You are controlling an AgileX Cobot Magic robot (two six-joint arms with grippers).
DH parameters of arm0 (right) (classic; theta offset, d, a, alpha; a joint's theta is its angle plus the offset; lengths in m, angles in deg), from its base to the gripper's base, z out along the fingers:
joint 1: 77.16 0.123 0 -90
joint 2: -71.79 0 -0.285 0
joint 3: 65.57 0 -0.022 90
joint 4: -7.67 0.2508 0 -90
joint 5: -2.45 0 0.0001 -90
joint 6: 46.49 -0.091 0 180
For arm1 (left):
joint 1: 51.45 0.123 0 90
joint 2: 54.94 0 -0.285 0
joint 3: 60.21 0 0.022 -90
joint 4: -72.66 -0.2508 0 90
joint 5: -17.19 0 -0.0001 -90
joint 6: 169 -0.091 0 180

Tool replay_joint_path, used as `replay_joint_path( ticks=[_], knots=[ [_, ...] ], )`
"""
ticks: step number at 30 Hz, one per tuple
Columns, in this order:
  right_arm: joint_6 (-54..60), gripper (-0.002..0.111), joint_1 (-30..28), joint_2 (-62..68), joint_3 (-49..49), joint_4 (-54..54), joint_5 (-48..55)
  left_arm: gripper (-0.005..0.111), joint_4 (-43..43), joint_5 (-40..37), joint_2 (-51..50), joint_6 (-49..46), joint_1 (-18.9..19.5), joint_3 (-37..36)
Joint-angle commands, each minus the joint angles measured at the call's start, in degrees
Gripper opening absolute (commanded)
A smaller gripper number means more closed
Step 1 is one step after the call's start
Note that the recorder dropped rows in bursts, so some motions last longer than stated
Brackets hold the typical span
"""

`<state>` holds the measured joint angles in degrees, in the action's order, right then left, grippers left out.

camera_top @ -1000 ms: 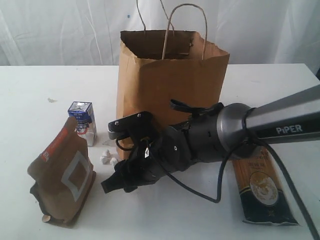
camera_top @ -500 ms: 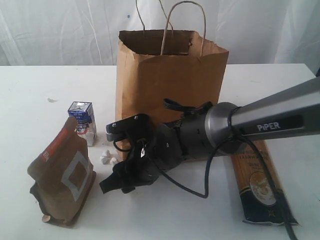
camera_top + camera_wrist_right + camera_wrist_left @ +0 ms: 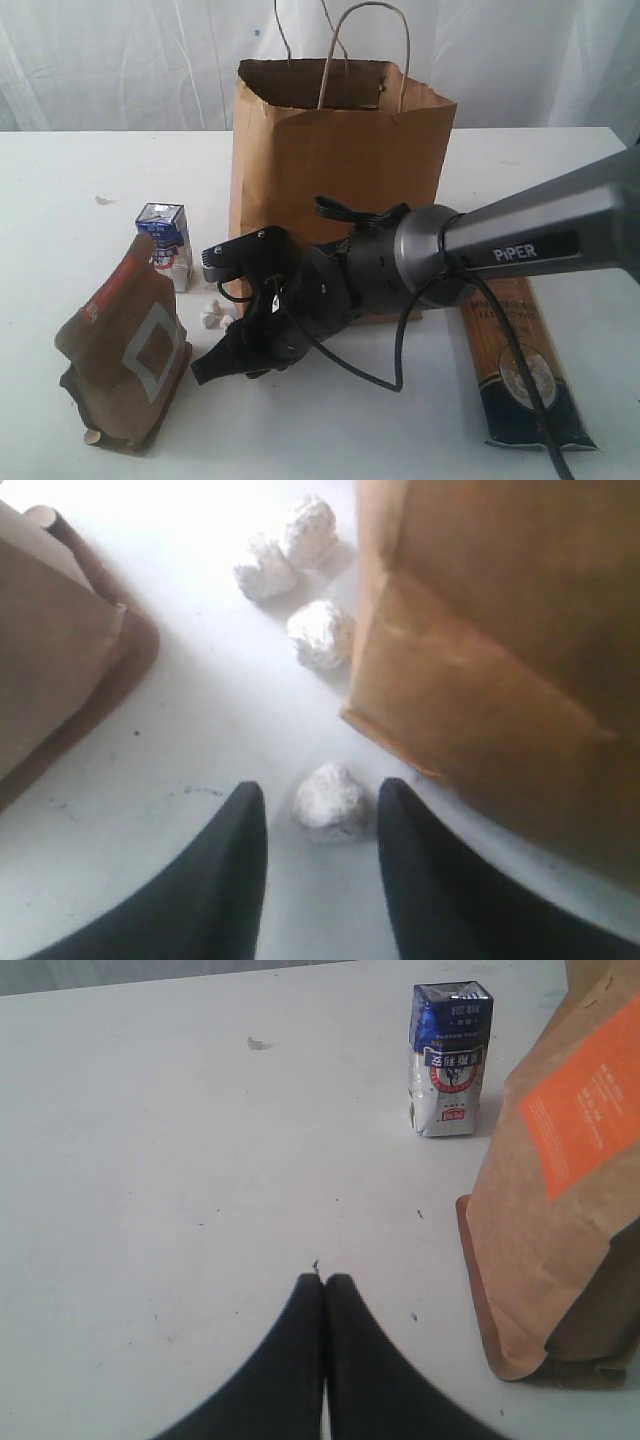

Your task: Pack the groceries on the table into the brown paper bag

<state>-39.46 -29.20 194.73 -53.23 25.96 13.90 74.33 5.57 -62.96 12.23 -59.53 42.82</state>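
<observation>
On the white surface (image 3: pixel 80 180), at the brown paper bag (image 3: pixel 340 160)'s front corner, the right jaws stand open astride a white crumpled lump (image 3: pixel 328 800). Closing may pinch the bag's edge or squirt the lump away. Left jaws are shut; the small blue-white carton (image 3: pixel 165 240) stands left of the bag.

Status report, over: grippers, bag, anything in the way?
Left gripper shut, empty. Right gripper open, straddling white lump beside brown paper bag. Pouch, carton, pasta pack on table.
</observation>
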Motion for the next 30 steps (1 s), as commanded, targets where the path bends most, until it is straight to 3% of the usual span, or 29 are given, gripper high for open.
replay_joint_path(
  ticks=[1, 9, 16, 30],
  knots=[
    [0.06, 0.024, 0.16, 0.41, 0.09, 0.08, 1.98, 0.0, -0.08, 0.02, 0.24, 0.07, 0.05, -0.24],
    [0.25, 0.0, 0.68, -1.5, 0.43, -0.28, 1.87, 0.0, -0.08, 0.02, 0.24, 0.07, 0.05, -0.24],
    [0.25, 0.0, 1.29, -5.75, 0.72, -1.22, 6.66, 0.0, -0.08, 0.02, 0.24, 0.07, 0.05, -0.24],
    [0.25, 0.0, 2.32, -22.73, 12.07, -2.86, 9.58, 0.0, -0.08, 0.02, 0.24, 0.07, 0.05, -0.24]
  ],
)
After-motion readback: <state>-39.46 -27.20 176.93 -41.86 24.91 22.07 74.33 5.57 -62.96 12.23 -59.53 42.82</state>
